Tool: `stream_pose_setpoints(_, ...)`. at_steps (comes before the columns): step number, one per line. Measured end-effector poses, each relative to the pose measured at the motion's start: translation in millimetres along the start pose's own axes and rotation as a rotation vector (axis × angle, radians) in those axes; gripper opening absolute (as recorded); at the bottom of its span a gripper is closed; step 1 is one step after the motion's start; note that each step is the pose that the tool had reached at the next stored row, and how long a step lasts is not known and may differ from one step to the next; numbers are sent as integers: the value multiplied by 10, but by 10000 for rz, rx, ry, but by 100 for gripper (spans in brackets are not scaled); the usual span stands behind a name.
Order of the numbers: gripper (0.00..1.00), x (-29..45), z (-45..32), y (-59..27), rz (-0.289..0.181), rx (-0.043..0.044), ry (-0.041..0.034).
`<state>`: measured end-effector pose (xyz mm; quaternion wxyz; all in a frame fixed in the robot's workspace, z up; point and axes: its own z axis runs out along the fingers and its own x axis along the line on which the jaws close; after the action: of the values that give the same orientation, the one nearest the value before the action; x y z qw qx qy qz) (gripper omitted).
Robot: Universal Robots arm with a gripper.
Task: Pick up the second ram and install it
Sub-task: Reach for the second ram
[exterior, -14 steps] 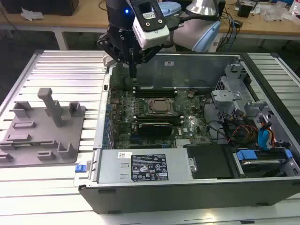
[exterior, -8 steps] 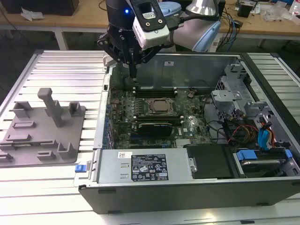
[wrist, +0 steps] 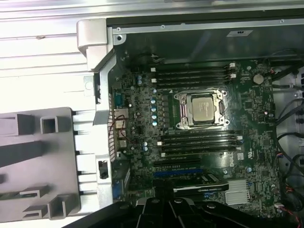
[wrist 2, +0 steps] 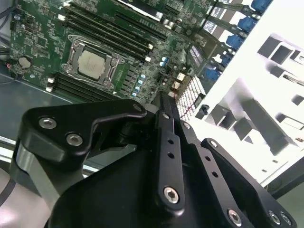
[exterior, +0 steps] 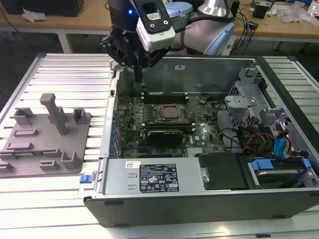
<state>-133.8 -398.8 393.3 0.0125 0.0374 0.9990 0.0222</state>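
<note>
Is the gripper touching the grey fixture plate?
Apart. The exterior view shows the gripper over the computer case, the fixture plate on the table beside the case.

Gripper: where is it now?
The gripper hangs over the motherboard at the exterior view's left end of the open case, the end nearest the grey fixture plate.

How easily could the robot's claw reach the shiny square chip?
Probably yes: the case is open on top, the gripper hangs above the board nearby, and nothing covers the chip.
</note>
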Motion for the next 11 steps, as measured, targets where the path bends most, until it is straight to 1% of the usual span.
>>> stream_pose_setpoints(1,8,61,-1,-4,-1,0,0)
stream_pose_setpoints(5,8,219,-6,-15,-1,1,0)
stream_pose_setpoints(6,8,274,-7,-19,1,1,0)
stream_pose_setpoints(11,8,379,-10,-26,-1,0,0)
